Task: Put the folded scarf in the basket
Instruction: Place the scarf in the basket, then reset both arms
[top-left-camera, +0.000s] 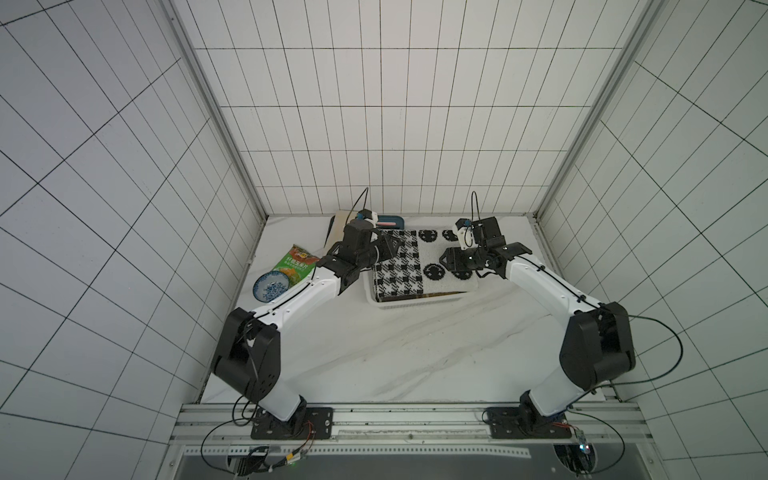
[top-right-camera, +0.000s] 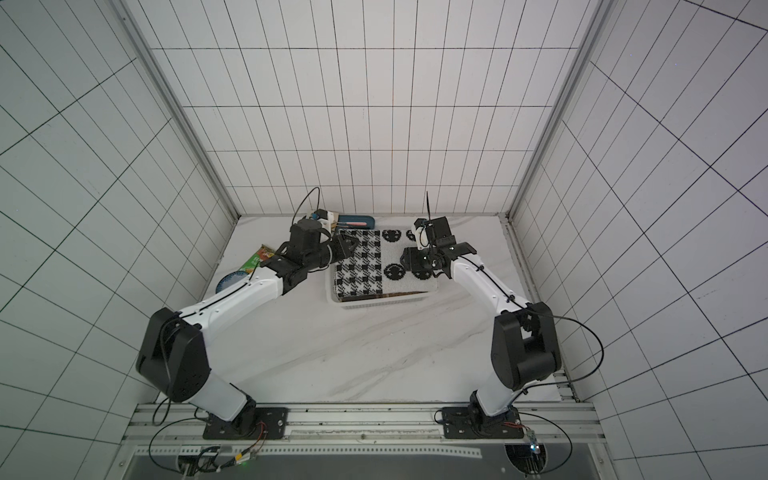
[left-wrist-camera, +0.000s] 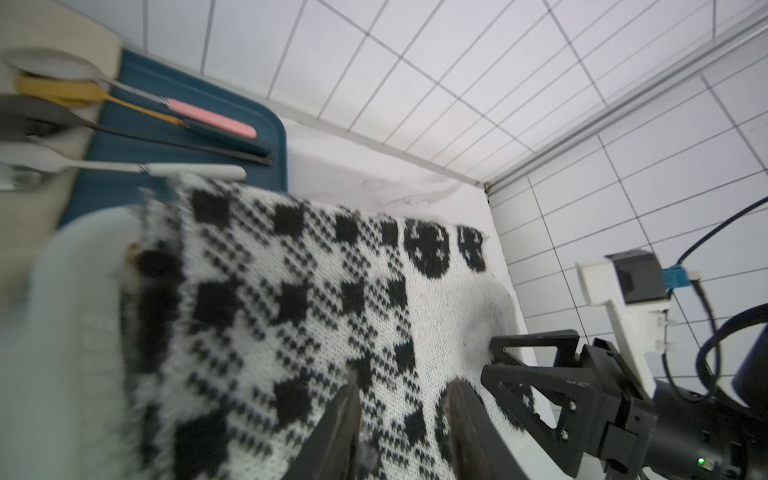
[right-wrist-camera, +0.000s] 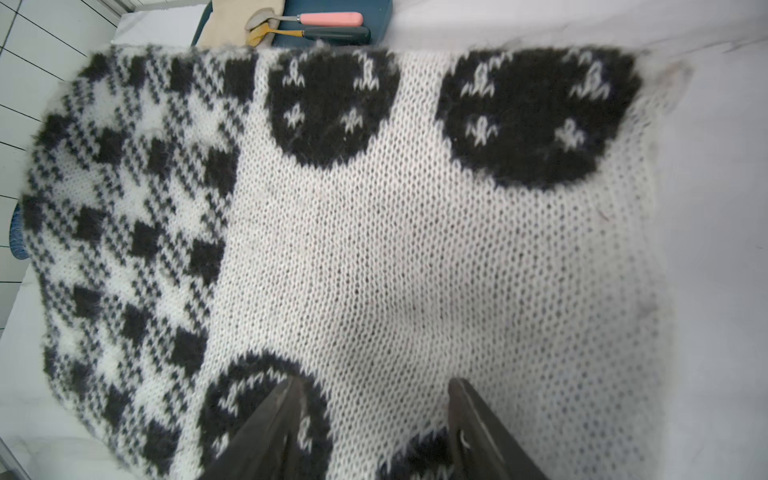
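Observation:
The folded scarf (top-left-camera: 419, 266) (top-right-camera: 378, 266) is a black-and-white knit, houndstooth on one half and dark circles on the other. It lies spread over the white basket (top-left-camera: 415, 302) (top-right-camera: 374, 303); only the basket's near and left rim show. My left gripper (top-left-camera: 395, 248) (left-wrist-camera: 405, 382) hovers over the houndstooth end, jaws apart, flat knit showing between its fingers (left-wrist-camera: 349, 399). From the opposite end my right gripper (top-left-camera: 445, 259) (right-wrist-camera: 374, 382) reaches over the circle-patterned half (right-wrist-camera: 374, 249), open. In the left wrist view, the right gripper (left-wrist-camera: 488, 359) sits at the scarf's far edge.
A dark-blue tray (top-left-camera: 390, 222) (left-wrist-camera: 266, 137) with several spoons and a cream cloth (top-left-camera: 343, 219) stands behind the basket at the back wall. A green snack bag (top-left-camera: 297, 266) and a blue patterned bowl (top-left-camera: 271, 286) lie to the left. Tiled walls close in three sides.

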